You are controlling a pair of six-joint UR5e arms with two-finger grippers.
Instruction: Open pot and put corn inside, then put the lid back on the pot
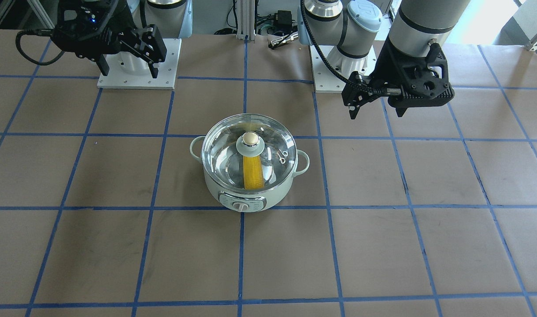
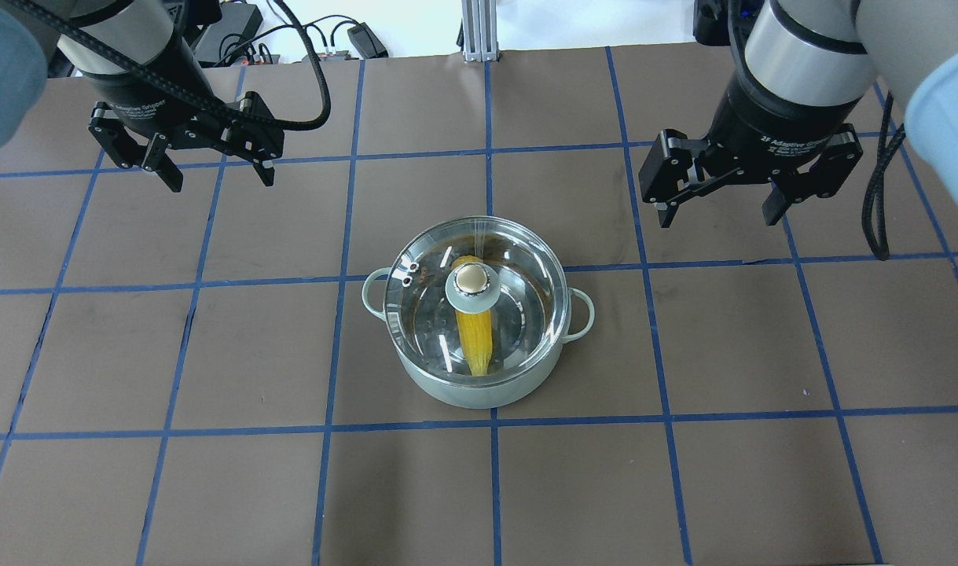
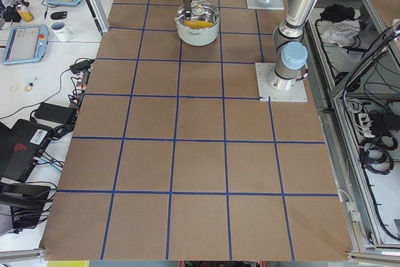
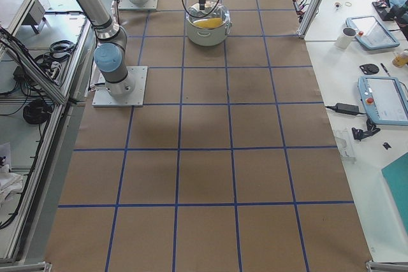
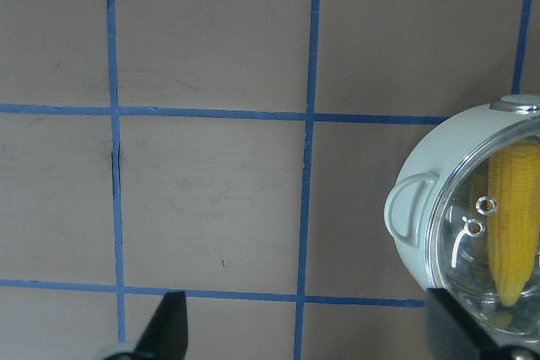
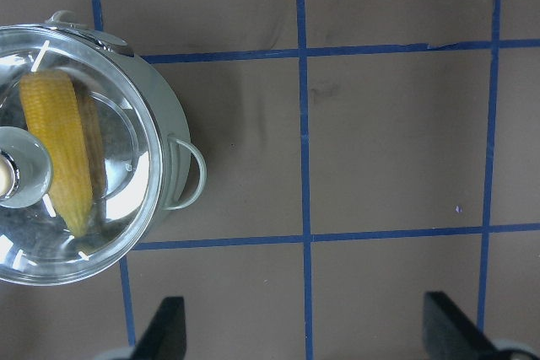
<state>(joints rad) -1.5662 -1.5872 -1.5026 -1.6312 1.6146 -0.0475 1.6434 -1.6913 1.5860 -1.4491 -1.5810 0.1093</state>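
The pale mint-green pot stands at the table's middle, also seen in the overhead view. The clear glass lid sits closed on it, its beige knob up. The yellow corn lies inside under the glass, also in the overhead view. My left gripper is open and empty, raised well back-left of the pot. My right gripper is open and empty, raised back-right of it. The left wrist view shows the pot and corn; the right wrist view shows the lid and corn.
Brown paper with blue tape grid lines covers the table. The two arm base plates stand at the robot's edge. Cables and a power brick lie beyond the far edge. Side benches hold tablets and mugs.
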